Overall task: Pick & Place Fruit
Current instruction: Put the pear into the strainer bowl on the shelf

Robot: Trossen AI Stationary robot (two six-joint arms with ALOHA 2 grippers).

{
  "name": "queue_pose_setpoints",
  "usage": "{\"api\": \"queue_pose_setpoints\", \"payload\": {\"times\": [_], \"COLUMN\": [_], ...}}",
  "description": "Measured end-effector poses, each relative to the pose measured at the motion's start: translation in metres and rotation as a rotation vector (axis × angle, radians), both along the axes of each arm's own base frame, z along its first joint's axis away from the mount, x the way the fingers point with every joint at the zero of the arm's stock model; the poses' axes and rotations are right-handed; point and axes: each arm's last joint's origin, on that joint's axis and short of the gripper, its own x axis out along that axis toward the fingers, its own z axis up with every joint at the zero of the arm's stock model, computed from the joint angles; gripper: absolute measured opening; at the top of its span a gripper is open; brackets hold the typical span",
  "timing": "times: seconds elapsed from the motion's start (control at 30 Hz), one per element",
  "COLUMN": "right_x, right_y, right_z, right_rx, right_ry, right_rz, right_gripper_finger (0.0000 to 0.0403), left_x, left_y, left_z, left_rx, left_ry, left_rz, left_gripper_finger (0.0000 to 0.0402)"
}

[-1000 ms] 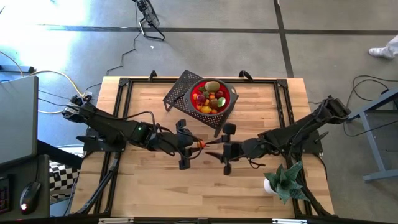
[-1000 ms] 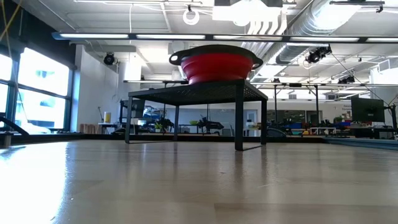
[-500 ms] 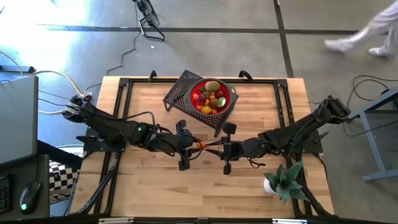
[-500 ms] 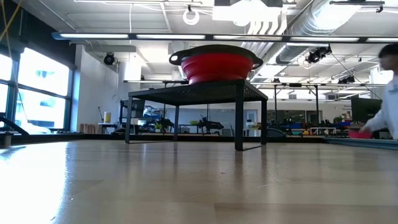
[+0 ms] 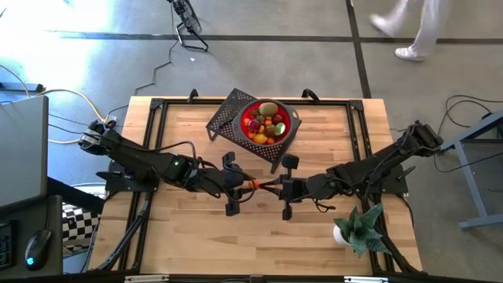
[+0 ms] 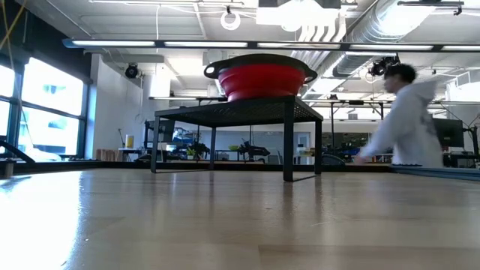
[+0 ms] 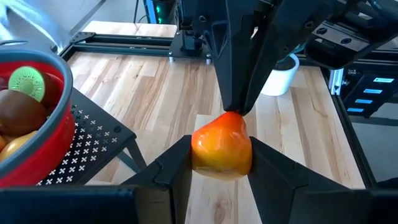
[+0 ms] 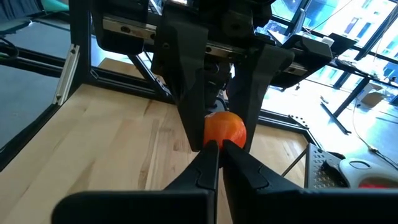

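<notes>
My left gripper (image 5: 240, 185) and right gripper (image 5: 271, 187) meet mid-table at one toy fruit (image 5: 254, 184), in front of the stand (image 5: 224, 116) bearing the fruit-filled bowl (image 5: 293, 119).

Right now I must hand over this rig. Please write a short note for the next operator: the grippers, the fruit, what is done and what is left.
Left gripper: part open around the orange fruit, held above the table's middle.
Right gripper: shut, its tips meeting that fruit's end from the opposite side; a real grip is unclear.
Other fruits: piled in the red bowl on the black stand.
Done: one fruit lifted, handover started.
Left: finish the transfer, place the fruit.
</notes>
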Motion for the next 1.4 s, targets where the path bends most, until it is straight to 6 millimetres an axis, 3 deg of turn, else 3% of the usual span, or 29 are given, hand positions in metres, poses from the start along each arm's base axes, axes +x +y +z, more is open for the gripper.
{"api": "queue_pose_setpoints", "payload": {"times": [0.47,0.97,1.4], "right_x": [-0.0001,-0.0002,-0.0002], "right_y": [0.0007,0.0006,0.0006], "right_z": [0.0000,-0.0004,-0.0005], "right_rx": [0.013,0.012,0.012], "right_ry": [0.001,0.006,0.006], "right_rz": [0.010,0.012,0.012], "right_gripper_finger": [0.0005,0.0004,0.0004], "left_x": [0.0002,0.0013,0.0012], "left_y": [-0.0009,0.0010,0.0010], "left_z": [-0.0002,0.0009,0.0006], "left_rx": [-0.023,-0.028,-0.028], "left_ry": [0.004,-0.008,-0.005], "left_rz": [-0.030,-0.023,-0.024], "left_gripper_finger": [0.0134,0.0247,0.0258]}}
